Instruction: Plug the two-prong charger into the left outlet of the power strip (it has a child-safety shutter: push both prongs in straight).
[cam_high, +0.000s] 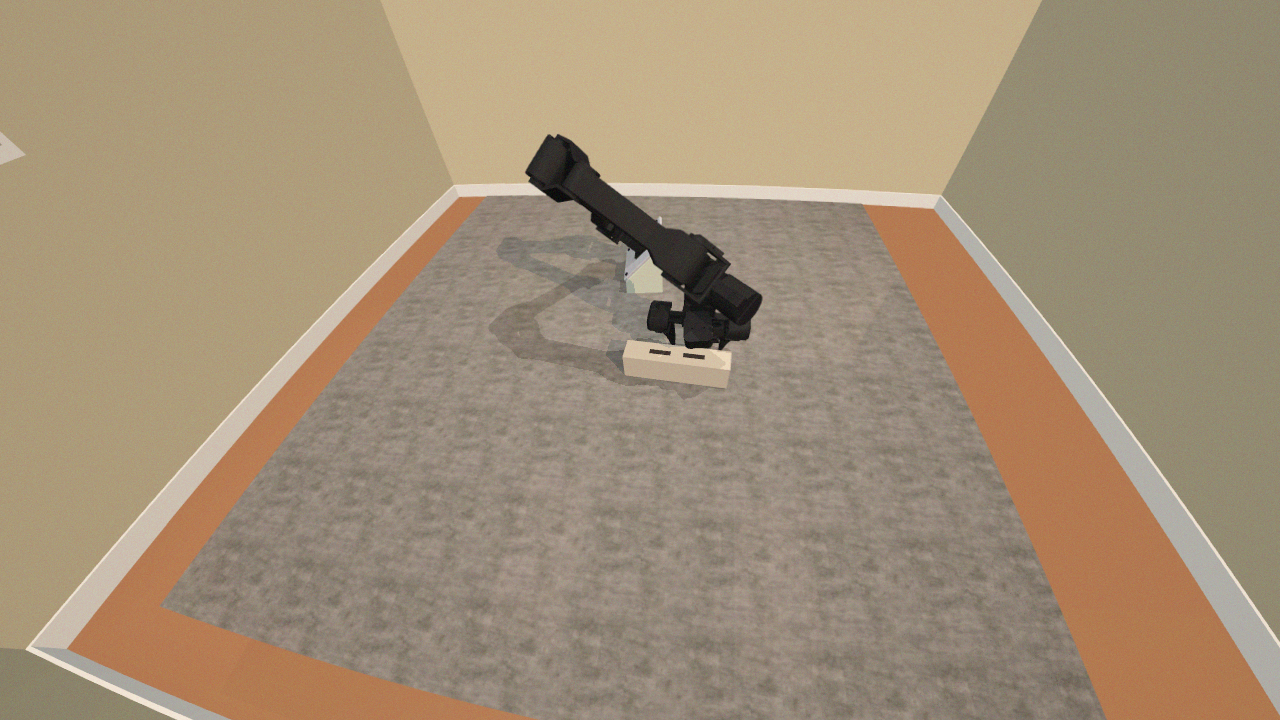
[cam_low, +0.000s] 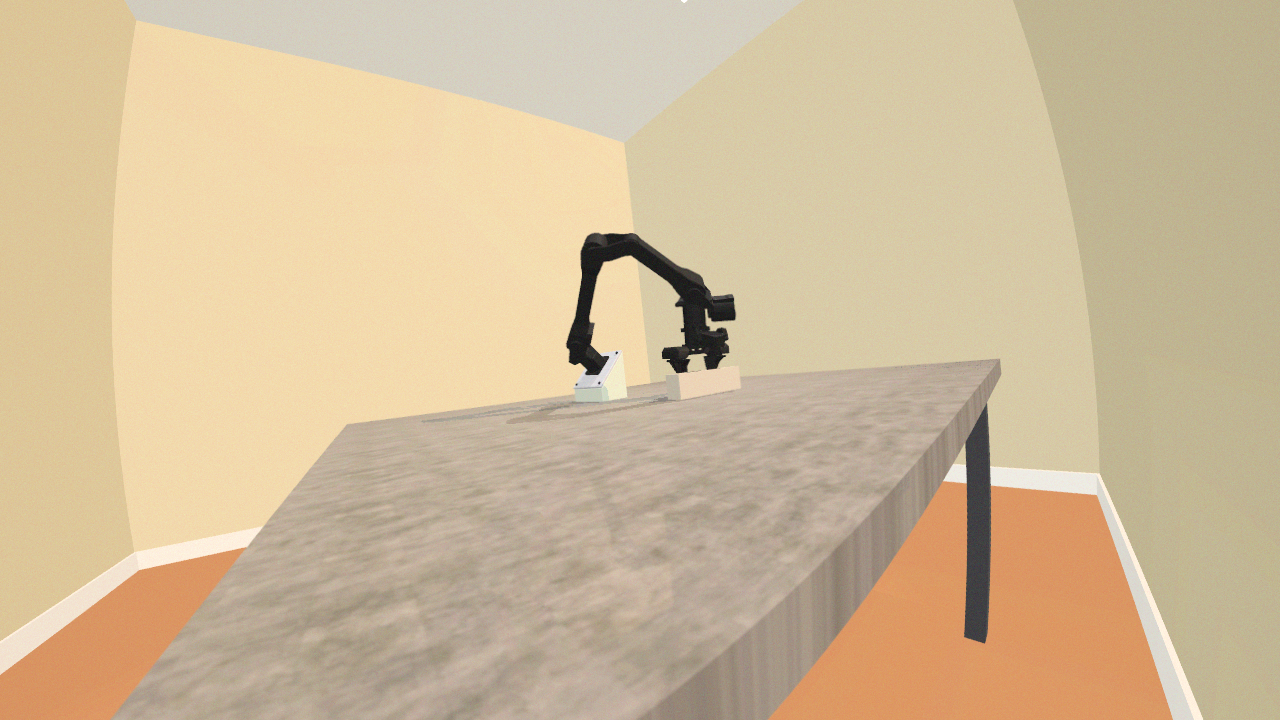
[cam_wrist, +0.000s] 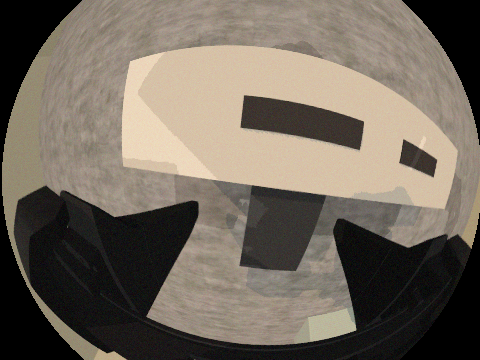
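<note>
One power strip (cam_high: 676, 362) shows two dark slots; one tool (cam_wrist: 267, 247) hangs wide, holding nothing.

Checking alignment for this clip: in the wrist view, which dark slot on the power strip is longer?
The middle slot of the power strip, a long bar; the slot toward its right end is much shorter.
</note>
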